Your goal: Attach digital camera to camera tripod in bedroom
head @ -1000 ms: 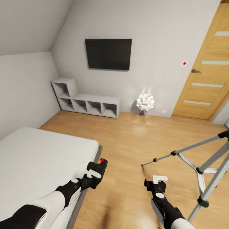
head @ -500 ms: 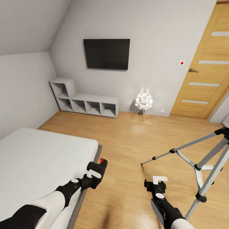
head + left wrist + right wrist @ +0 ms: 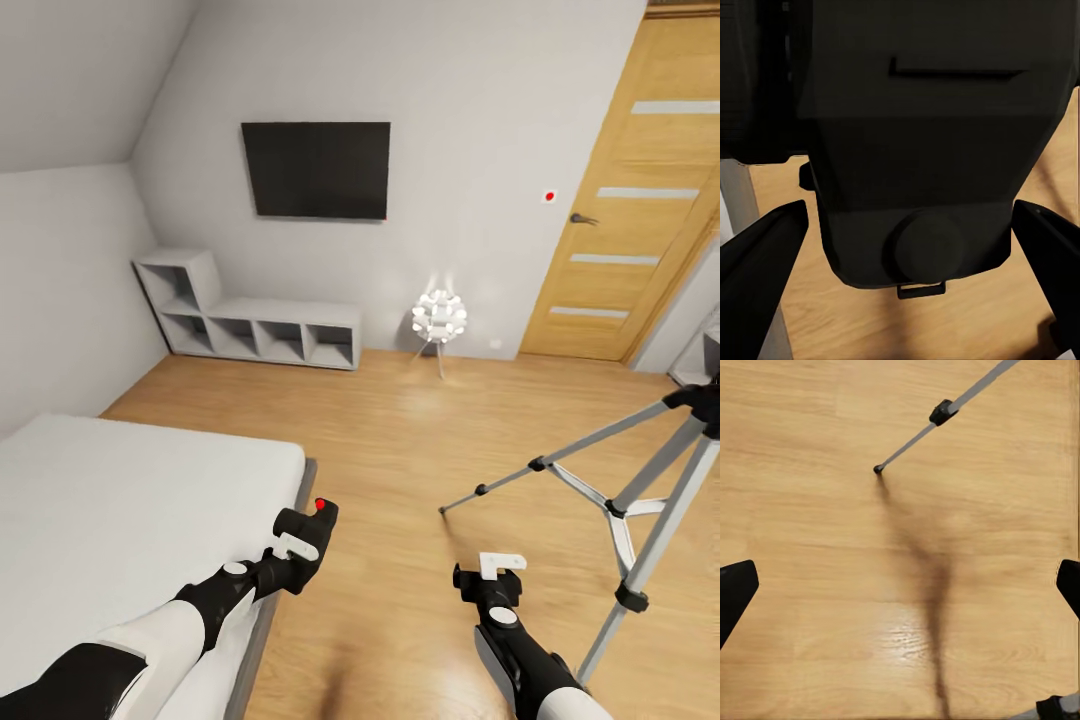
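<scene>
The black digital camera (image 3: 306, 523), its red button facing up, is held low over the plank floor beside the bed's corner, and my left gripper (image 3: 300, 535) is shut on it. In the left wrist view the camera body (image 3: 922, 150) spans the space between both fingers (image 3: 757, 274). To the right, my right gripper (image 3: 500, 566) hangs open and empty over bare floor. The camera tripod (image 3: 640, 500) stands right of it, its silver legs spread and its black head (image 3: 702, 402) at the picture's edge. One tripod leg (image 3: 945, 411) and its foot show ahead of the right gripper (image 3: 900, 592).
The grey bed (image 3: 130, 510) lies at the left. A white cube shelf (image 3: 250, 335), a wall television (image 3: 315, 170) and a glowing ball lamp (image 3: 438, 318) line the far wall. The wooden door (image 3: 620, 220) is at the back right. Wood floor (image 3: 400, 440) lies between.
The whole view has swung to the right: shelf, television and door slid left in the picture and more of the tripod shows. Both arms keep their pose, the camera still held.
</scene>
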You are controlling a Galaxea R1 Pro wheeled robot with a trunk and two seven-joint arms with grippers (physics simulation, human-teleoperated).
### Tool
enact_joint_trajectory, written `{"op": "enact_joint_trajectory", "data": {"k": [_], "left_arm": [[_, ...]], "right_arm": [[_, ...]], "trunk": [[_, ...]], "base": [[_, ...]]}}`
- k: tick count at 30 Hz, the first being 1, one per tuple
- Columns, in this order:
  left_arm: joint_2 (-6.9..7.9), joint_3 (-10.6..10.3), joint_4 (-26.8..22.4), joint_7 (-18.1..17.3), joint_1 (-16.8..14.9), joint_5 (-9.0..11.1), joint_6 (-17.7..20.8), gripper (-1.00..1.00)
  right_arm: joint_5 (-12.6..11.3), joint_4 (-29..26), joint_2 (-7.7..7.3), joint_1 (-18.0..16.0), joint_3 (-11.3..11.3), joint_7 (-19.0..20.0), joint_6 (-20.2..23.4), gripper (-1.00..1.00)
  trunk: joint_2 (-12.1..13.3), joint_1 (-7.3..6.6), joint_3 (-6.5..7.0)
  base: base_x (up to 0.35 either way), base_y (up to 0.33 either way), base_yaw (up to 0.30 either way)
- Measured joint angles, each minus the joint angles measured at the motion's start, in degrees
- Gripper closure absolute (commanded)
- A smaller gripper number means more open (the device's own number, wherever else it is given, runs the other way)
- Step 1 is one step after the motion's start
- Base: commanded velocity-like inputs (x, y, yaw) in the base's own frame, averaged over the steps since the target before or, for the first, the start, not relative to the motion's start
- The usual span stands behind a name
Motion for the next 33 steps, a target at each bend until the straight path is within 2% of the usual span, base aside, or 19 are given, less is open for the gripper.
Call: {"op": "enact_joint_trajectory", "data": {"k": [19,33], "left_arm": [[-0.05,-0.03,0.04,0.01,0.01,0.00,0.01,1.00],[-0.05,-0.03,0.07,0.01,0.01,0.00,0.00,1.00]], "right_arm": [[0.00,-0.01,0.00,0.00,0.00,-0.17,0.00,-1.00],[0.03,0.01,0.01,0.00,0.00,-0.36,-0.01,-1.00]], "trunk": [[0.00,-0.02,0.00],[0.00,0.00,0.00]], "base": [[0.033,-0.013,-0.241],[0.051,-0.040,-0.040]]}}
